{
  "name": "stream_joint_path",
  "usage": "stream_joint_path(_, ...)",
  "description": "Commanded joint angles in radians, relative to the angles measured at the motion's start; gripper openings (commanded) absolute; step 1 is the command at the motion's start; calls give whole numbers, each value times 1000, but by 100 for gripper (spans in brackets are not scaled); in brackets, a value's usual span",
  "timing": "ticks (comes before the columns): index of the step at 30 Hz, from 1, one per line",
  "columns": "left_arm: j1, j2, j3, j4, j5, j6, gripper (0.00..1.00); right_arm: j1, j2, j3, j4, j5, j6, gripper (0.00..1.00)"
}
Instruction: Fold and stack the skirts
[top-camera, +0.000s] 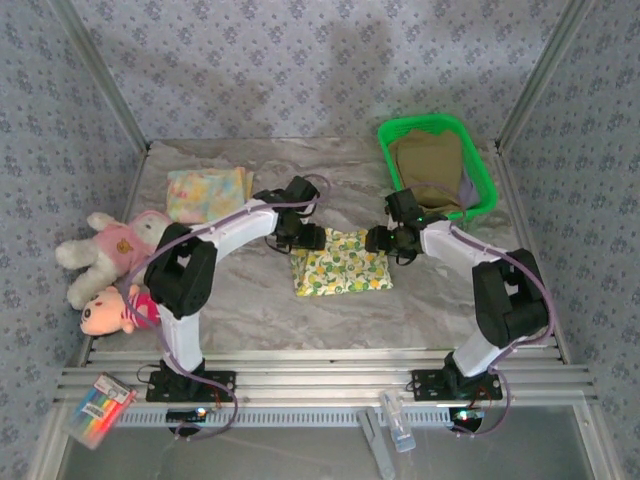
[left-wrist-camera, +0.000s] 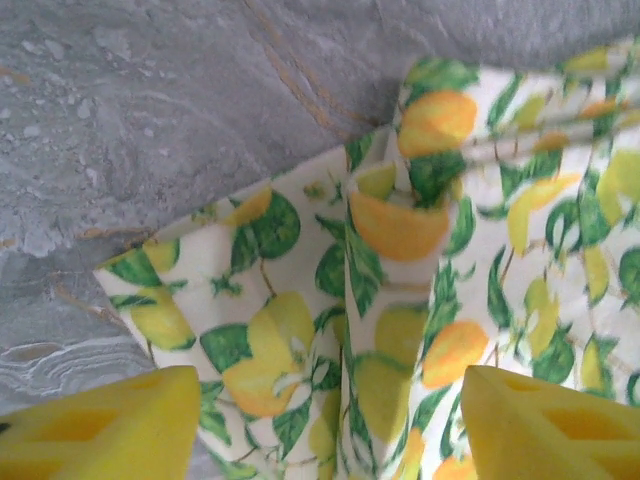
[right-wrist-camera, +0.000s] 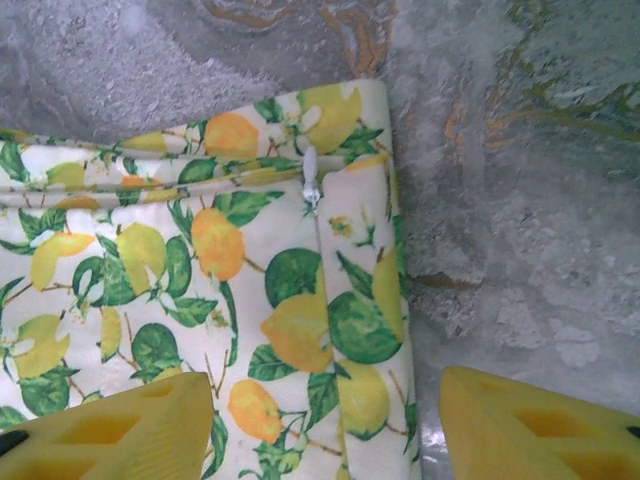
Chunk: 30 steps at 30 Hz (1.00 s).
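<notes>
Grey marbled surface (top-camera: 240, 300), lemon-print skirt (top-camera: 342, 262) folded at its middle.
Left fingers (left-wrist-camera: 100, 425) and right fingers (right-wrist-camera: 110, 430) both stand spread above the skirt's edges, pinching nothing.

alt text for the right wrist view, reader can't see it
A folded lemon-print skirt lies flat on the grey marbled table, a small white zipper pull near its top edge. The right gripper hovers over the skirt's side edge, its two yellow fingers apart at the bottom of the frame, holding nothing.
</notes>
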Motion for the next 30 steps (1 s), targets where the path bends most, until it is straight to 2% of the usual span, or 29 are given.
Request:
stream_joint_path(1,-1,-122,-52,-35,-1,-49,90,1,11,22,-32,-46,-30,66)
stream_joint_path(3,3,-159,-107,-26,8,-74,99,3,22,16,-18,-40,-21,66)
stream_joint_path(12,39,-120,-263,196,260,-148,100,4,64,2,-7,-28,24,67)
stream_joint_path(18,38,-58,-262,234,242,-159,97,8,74,-4,3,-31,32,67)
stream_joint_path(24,37,-24,-268,271,259,-166,78,16,82,-13,22,-44,45,67)
stream_joint_path(27,37,-36,-286,316,284,-181,72,21,93,-16,27,-48,51,67)
stream_joint_path(30,37,-57,-298,348,290,-189,55,27,97,-14,31,-49,57,67)
